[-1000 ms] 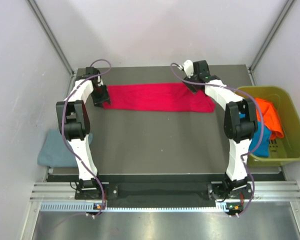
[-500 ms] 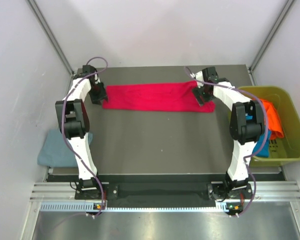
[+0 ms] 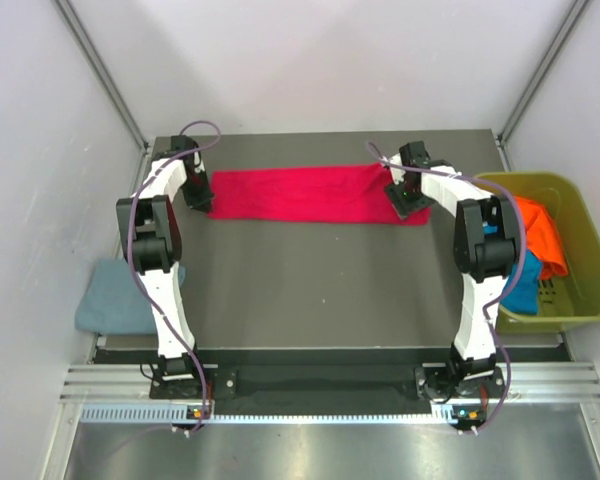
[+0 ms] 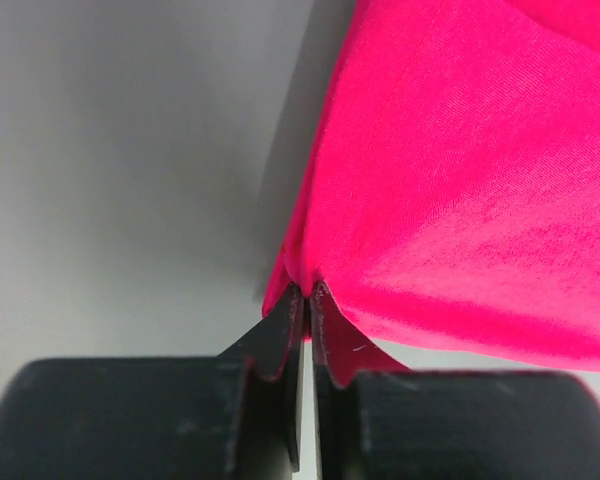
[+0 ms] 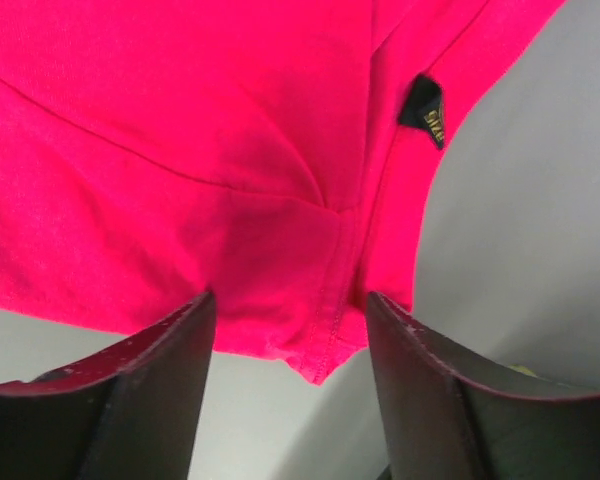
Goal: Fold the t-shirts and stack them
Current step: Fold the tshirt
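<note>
The crimson red t-shirt (image 3: 310, 194) lies as a long folded strip across the far part of the table. My left gripper (image 3: 199, 192) is at its left end. In the left wrist view the left gripper (image 4: 307, 292) is shut on the corner of the red cloth (image 4: 460, 180). My right gripper (image 3: 407, 199) is at the strip's right end. There the right gripper (image 5: 290, 312) stands open, its fingers either side of a hemmed corner of the shirt (image 5: 180, 150) without pinching it. A folded grey-blue t-shirt (image 3: 115, 297) rests left of the table.
An olive-green bin (image 3: 585, 300) stands at the right edge and holds the orange t-shirt (image 3: 540, 232) and the turquoise t-shirt (image 3: 521, 285). A black label (image 5: 425, 112) shows on the red shirt's edge. White walls enclose the table.
The left gripper has closed on the shirt's left corner. The right gripper came down from the back edge onto the shirt's right end, its fingers narrowing somewhat.
</note>
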Tool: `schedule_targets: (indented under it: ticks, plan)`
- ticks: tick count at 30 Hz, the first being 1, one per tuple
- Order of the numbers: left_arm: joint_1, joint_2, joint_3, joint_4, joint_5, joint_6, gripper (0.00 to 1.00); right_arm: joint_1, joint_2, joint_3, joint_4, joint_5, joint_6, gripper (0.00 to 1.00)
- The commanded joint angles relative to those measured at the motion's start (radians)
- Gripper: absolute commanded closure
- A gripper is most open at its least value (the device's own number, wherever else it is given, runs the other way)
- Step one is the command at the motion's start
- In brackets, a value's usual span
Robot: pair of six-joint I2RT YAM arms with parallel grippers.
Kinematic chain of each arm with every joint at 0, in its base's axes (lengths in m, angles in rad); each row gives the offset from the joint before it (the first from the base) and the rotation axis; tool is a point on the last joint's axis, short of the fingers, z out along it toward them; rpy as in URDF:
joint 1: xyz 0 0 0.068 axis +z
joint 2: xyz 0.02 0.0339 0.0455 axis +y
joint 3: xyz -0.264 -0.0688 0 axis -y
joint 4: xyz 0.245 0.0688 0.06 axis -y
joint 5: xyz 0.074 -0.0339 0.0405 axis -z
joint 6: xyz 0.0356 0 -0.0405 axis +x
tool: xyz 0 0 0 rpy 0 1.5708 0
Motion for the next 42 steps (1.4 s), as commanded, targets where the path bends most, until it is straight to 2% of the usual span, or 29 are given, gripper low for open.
schedule_targets:
  ticks: [1,8,18,23,30,36,42]
  plan:
    - [0.001,-0.024,0.000,0.009,-0.018,0.012,0.97,-0.003,0.018,0.042,-0.019,0.043,0.014,0.39]
    - [0.001,-0.036,-0.017,0.009,-0.020,0.012,0.99,-0.014,0.002,0.045,-0.022,0.099,0.011,0.42]
    - [0.001,-0.040,-0.017,0.007,-0.020,0.013,1.00,-0.023,-0.047,-0.001,-0.054,0.067,0.028,0.46]
    - [-0.001,-0.050,-0.032,0.006,-0.020,0.015,1.00,-0.029,-0.055,-0.026,-0.069,0.047,0.037,0.52]
    - [0.001,-0.056,-0.038,0.006,-0.023,0.018,1.00,-0.037,-0.089,-0.042,-0.077,0.048,0.045,0.49]
    - [0.001,-0.060,-0.040,0.006,-0.022,0.019,1.00,-0.051,-0.120,-0.050,-0.080,0.036,0.043,0.50]
    - [-0.001,-0.073,-0.044,0.004,-0.026,0.021,1.00,-0.063,-0.055,-0.053,-0.073,0.007,0.039,0.60]
